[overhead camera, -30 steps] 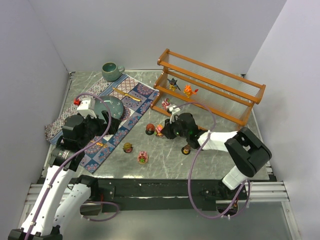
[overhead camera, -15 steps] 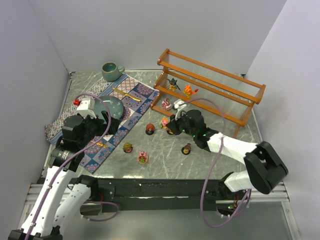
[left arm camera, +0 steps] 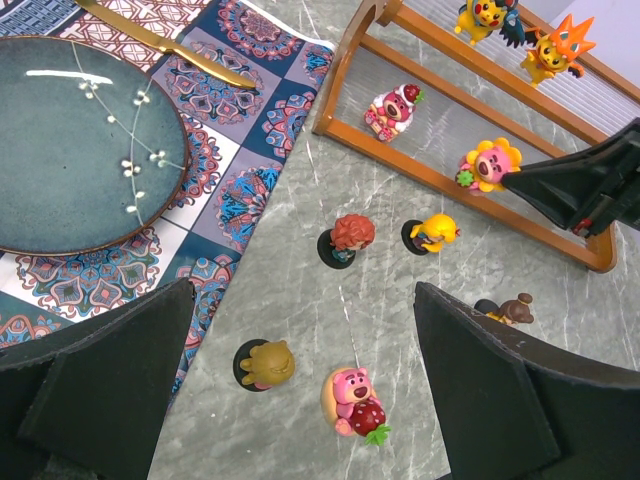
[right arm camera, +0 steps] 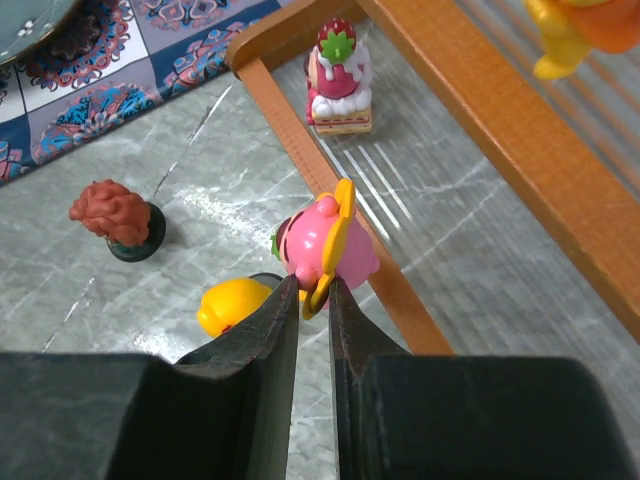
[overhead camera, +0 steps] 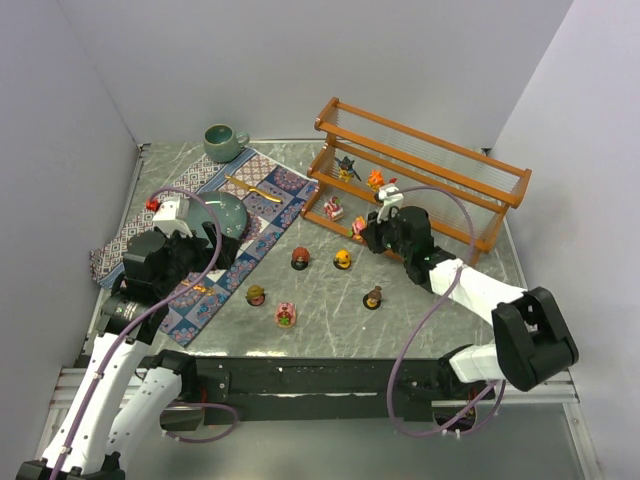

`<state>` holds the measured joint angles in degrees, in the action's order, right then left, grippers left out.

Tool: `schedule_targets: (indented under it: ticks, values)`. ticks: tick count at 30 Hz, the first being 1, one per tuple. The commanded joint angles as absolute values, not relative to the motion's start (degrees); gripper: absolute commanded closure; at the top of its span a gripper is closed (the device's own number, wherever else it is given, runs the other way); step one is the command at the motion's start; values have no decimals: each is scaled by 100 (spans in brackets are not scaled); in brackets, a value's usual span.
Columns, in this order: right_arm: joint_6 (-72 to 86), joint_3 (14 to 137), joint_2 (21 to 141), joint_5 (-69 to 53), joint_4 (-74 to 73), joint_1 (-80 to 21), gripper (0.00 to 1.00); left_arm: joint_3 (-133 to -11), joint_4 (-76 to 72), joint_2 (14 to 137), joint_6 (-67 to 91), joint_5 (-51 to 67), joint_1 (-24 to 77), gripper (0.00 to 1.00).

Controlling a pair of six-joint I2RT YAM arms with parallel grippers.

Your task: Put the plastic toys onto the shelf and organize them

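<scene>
Holding: the right gripper (right arm camera: 313,290) has its jaws pinched on a pink flower-faced figurine (right arm camera: 325,245), gripping it by a thin yellow petal.
Held toy's place: over the front rail of the lowest tier of the shelf (overhead camera: 420,170); whether it touches the rail or the ribbed panel cannot be told.
Left gripper: the left gripper (left arm camera: 303,300) hangs with its jaws wide apart and nothing between them, above the table edge of the patterned mat (left arm camera: 270,110).
On the shelf: a pink strawberry-cake figurine (right arm camera: 338,78) on the lowest tier, with a dark spiky figurine (overhead camera: 346,167) and an orange one (overhead camera: 376,180) on the tier above.
On the table: a red-haired figurine (left arm camera: 345,238), a yellow one (left arm camera: 432,233), two brown ones (left arm camera: 510,310) (left arm camera: 262,362) and a pink bear with a strawberry (left arm camera: 355,398).
Risk, grip: so narrow a hold on a petal could let the toy swing or slip.
Risk, release: let go over the rail, it would likely tip back onto the table.
Risk, neighbour: drifting left could knock the strawberry-cake figurine.
</scene>
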<state>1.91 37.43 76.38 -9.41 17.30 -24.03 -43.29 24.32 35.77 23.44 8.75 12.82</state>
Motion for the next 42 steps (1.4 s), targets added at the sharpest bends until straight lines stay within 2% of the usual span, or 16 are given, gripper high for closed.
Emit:
schedule_targets:
  ticks: [1, 16, 32, 38, 42]
  values:
    - [623, 4105, 7866, -844, 2099, -2355, 100, -4289, 2232, 3533, 2347, 914, 1283, 3]
    - [1063, 4113, 8718, -185, 3032, -2277, 100, -4289, 2232, 3568, 2329, 940, 1275, 3]
    - [1090, 4403, 9325, -325, 3156, -2057, 98, -4298, 2241, 3621, 2320, 967, 1274, 3]
    - [1107, 4509, 9483, -316, 3024, -2039, 91, -4298, 2233, 3647, 2312, 984, 1274, 3]
    - [1151, 4491, 9483, -343, 3032, -2039, 78, -4307, 2241, 3639, 2312, 976, 1274, 3]
